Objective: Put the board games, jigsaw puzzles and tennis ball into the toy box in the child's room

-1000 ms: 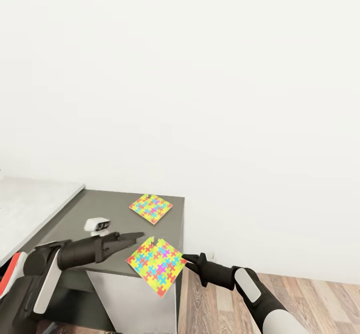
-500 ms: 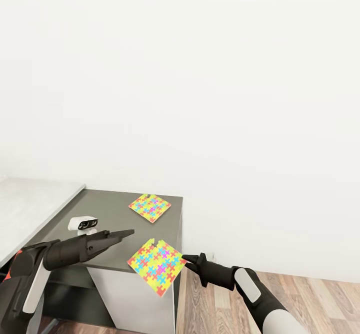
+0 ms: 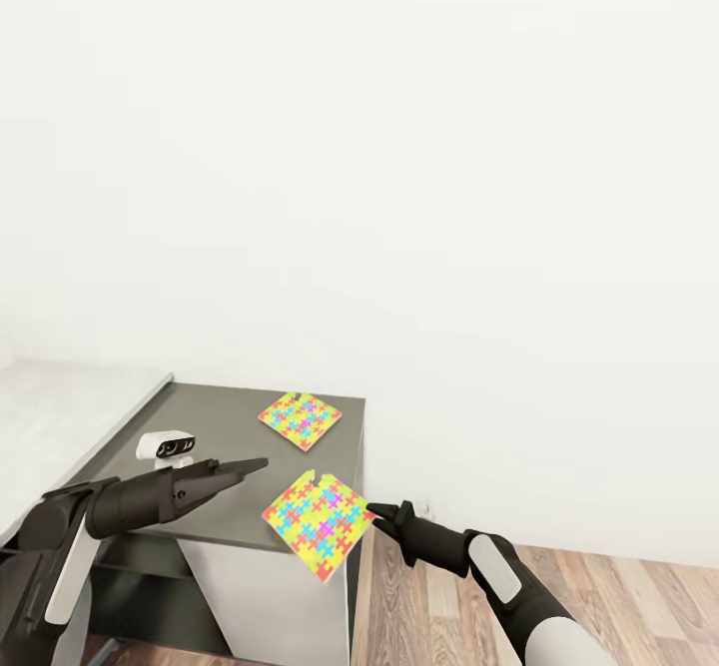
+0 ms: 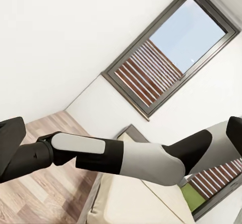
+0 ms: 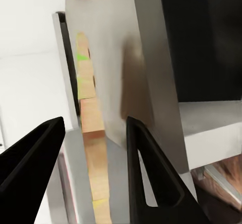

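One jigsaw puzzle lies on the dark grey corner section of the table (image 3: 215, 416): the far puzzle (image 3: 300, 416) sits flat and well in from the edge, while the near puzzle (image 3: 318, 524) is held in the air by the right gripper, above the near right corner. The right gripper (image 3: 377, 513) has hold of the raised puzzle's right corner, and in the right wrist view the puzzle's thin edge (image 5: 91, 148) runs between the fingers (image 5: 146, 168). The step in hand looks like lifting and carrying that puzzle. To do it well, the gripper should keep one finger above and one below the sheet, and stay firmly closed; a pinch on the tip alone may let the thin square swing or slip out. Lifting straight up before swinging away would keep it from dragging on the table corner. The left gripper (image 3: 262, 464) hovers over the dark section, left of the near puzzle, fingers wide apart and holding nothing.
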Controlling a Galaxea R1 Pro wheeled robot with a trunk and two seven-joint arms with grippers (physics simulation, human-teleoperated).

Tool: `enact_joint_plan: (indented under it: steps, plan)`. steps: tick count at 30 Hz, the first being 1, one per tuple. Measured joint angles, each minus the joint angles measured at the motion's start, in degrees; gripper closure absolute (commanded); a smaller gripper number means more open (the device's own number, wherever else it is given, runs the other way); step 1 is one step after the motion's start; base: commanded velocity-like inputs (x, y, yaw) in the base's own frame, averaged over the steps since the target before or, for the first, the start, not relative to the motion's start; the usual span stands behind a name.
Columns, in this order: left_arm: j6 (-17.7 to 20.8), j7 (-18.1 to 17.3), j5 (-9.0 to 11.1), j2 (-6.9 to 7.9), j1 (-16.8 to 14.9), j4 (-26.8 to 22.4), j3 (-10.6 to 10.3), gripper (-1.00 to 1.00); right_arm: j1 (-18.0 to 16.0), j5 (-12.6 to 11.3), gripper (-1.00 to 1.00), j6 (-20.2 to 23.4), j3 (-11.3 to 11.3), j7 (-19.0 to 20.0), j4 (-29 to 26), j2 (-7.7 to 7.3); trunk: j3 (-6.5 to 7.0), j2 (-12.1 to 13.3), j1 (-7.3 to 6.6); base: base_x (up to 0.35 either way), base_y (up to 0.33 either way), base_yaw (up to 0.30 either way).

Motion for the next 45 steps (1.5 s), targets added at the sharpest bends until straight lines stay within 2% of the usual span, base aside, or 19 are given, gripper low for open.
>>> enact_joint_plan:
  steps: [25,36,41,45]
  plan:
    - [0.0,0.0,-0.2,0.23,0.0,0.0,0.0,-1.00,0.0,0.0,1.00,-1.0,-0.3,0.1,-0.3,-0.25,4.49,10.0,-5.49,0.000,0.000,0.000]
    - [-0.1,0.0,-0.4,0.35,0.0,0.0,0.0,-1.00,0.0,-0.7,1.00,-7.5,-0.8,1.0,0.0,-0.75,6.47,14.4,-7.91,0.000,0.000,0.000]
    - [-0.1,0.0,-0.4,0.35,0.0,0.0,0.0,-1.00,0.1,-0.6,1.00,-8.5,-0.8,2.4,-0.3,-0.80,7.37,16.5,-9.01,0.000,0.000,0.000]
    - [-0.1,0.0,-0.4,0.35,0.0,0.0,0.0,-1.00,-0.2,-0.2,1.00,-8.2,-0.6,2.2,-0.4,-0.64,8.09,18.1,-9.89,0.000,0.000,0.000]
